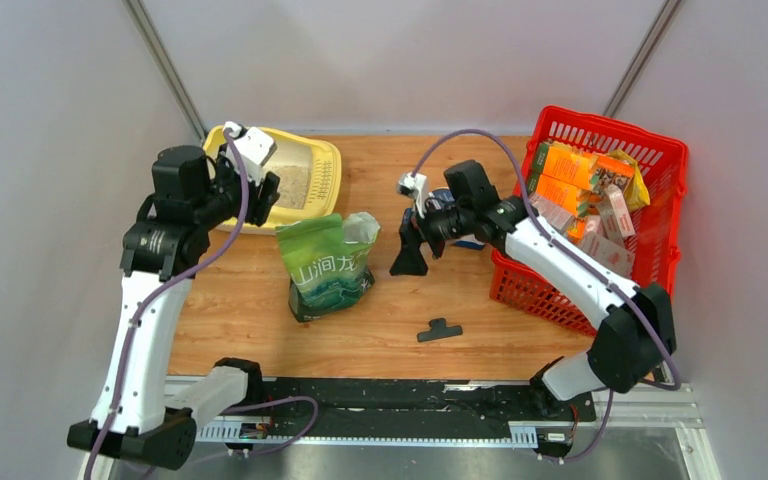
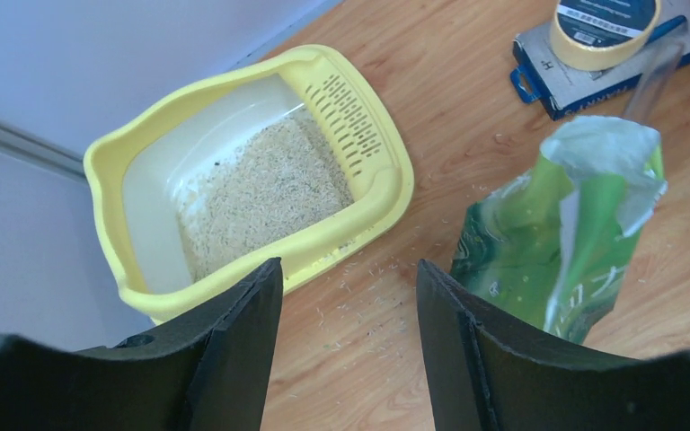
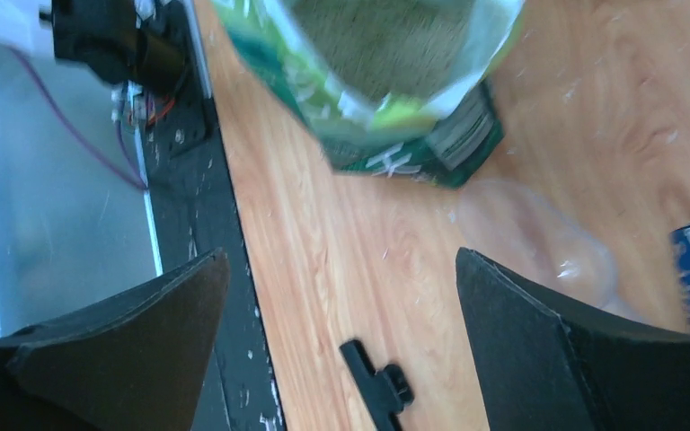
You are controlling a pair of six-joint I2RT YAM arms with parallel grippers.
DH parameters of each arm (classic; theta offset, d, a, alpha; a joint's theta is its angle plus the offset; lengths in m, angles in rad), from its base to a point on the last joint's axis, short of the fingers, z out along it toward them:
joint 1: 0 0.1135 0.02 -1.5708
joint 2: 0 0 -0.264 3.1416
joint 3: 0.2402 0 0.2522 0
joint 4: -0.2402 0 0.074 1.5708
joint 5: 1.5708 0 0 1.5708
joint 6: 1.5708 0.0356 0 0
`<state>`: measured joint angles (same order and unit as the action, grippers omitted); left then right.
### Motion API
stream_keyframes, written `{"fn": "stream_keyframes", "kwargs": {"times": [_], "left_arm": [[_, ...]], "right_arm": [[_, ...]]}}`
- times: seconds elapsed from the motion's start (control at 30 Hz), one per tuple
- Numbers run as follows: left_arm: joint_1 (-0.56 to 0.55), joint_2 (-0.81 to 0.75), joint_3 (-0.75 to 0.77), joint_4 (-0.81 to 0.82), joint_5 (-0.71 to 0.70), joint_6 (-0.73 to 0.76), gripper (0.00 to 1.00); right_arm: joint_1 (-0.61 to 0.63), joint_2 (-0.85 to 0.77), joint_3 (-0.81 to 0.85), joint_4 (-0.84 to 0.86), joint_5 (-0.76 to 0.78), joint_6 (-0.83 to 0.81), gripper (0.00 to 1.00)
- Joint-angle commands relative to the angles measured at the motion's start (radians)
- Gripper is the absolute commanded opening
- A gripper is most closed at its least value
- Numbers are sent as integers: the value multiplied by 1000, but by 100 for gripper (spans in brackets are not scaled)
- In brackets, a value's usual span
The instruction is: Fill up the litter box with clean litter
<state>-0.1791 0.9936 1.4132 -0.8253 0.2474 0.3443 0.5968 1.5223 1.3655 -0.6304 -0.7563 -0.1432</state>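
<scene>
Litter box (image 2: 386, 171) at worktop's far-left corner, clean litter (image 2: 269, 184) heaped toward slotted end. Green pouch (image 1: 328, 265) upright mid-worktop, top open. Left hand (image 2: 349, 269) released, empty, near box's front rim. Right hand (image 3: 341, 260) spread wide, empty, beside pouch. Scattered specks on worktop, probably litter.

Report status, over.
Left pincer open, right pincer open, both empty. Litter box part-filled with litter; green pouch upright beside it. Black clip loose on table.
</scene>
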Motion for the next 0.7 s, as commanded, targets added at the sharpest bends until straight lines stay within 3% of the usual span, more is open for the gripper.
{"fn": "stream_keyframes", "kwargs": {"times": [0.0, 0.17, 0.3, 0.67], "left_arm": [[33, 101, 92, 41, 59, -74, 64], [44, 273, 104, 43, 111, -44, 63], [76, 403, 95, 77, 158, -83, 63], [84, 557, 46, 113, 381, -157, 58]], "right_arm": [[1, -99, -161, 296, -106, -99, 100], [0, -21, -155, 385, -104, -73, 97], [9, 10, -212, 660, -104, 0, 93], [75, 52, -259, 781, -150, 68, 74]]}}
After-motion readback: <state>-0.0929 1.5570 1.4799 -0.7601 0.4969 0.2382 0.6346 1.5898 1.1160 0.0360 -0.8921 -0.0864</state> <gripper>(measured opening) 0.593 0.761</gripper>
